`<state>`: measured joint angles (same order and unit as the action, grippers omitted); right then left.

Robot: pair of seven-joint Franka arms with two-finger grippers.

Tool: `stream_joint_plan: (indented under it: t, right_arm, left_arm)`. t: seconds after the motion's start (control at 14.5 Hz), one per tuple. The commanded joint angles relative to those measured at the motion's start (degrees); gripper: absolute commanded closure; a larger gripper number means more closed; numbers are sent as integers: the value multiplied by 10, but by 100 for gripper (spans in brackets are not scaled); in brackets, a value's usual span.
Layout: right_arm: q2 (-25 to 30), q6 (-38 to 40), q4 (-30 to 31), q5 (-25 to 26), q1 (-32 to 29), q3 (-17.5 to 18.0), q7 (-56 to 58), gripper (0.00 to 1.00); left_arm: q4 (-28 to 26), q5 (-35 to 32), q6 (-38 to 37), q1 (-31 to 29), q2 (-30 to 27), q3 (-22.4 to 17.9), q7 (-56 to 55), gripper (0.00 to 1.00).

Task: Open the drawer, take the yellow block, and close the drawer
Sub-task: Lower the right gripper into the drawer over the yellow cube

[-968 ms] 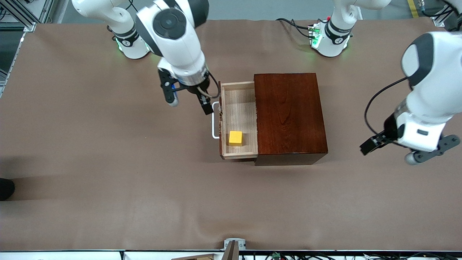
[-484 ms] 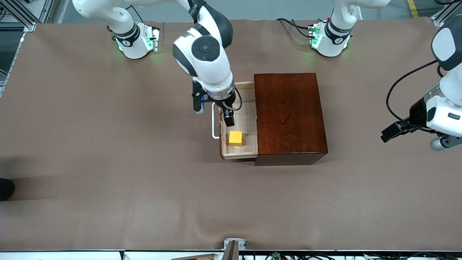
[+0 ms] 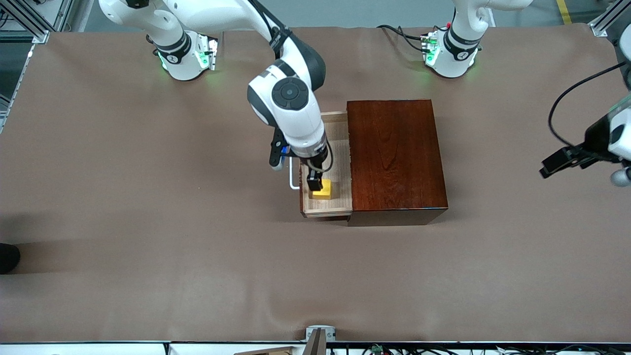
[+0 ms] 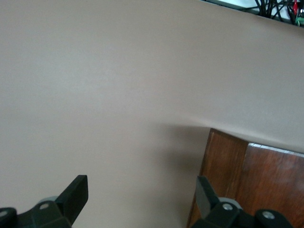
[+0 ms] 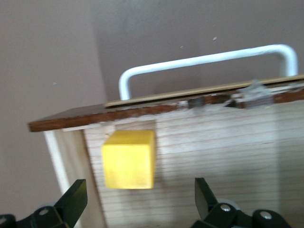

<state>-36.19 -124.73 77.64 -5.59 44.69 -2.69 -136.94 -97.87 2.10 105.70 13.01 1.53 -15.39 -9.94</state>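
Note:
The drawer [image 3: 340, 162] stands pulled out of the dark reddish-brown box [image 3: 394, 153] toward the right arm's end of the table, its white handle [image 3: 293, 175] leading. The yellow block [image 3: 325, 190] sits in the drawer's corner nearest the front camera. My right gripper [image 3: 295, 175] hangs open low over the drawer, one finger right at the block. In the right wrist view the block [image 5: 129, 159] lies just ahead of the open gripper [image 5: 141, 199], by the drawer front and handle [image 5: 204, 59]. My left gripper [image 3: 586, 170] waits open in the air past the box.
The box's side [image 4: 256, 180] shows past the left gripper [image 4: 141, 194]. Brown table cover [image 3: 148, 222] spreads all round. Cables [image 3: 399, 32] lie by the left arm's base. A small metal bracket [image 3: 320, 337] sits at the table edge nearest the camera.
My right gripper has moved from beside the handle to over the drawer and down toward the yellow block. The left arm has drawn away from the box toward the table's end.

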Motion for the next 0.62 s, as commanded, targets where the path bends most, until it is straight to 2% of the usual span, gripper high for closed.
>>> stream_joint_plan:
  t: [0.0, 0.28, 0.55]
  right_arm:
    - [-25, -17, -20, -5, -6, 2, -17, 0]
    - [-43, -39, -19, -5, -6, 2, -16, 0]
    - [-54, -48, -19, -5, -6, 2, -16, 0]
  left_arm:
    - [-59, 0, 2, -15, -61, 6, 29, 0]
    - [-72, -1, -1, -17, -95, 7, 30, 0]
    - [-69, -52, -21, -12, -115, 12, 33, 0]
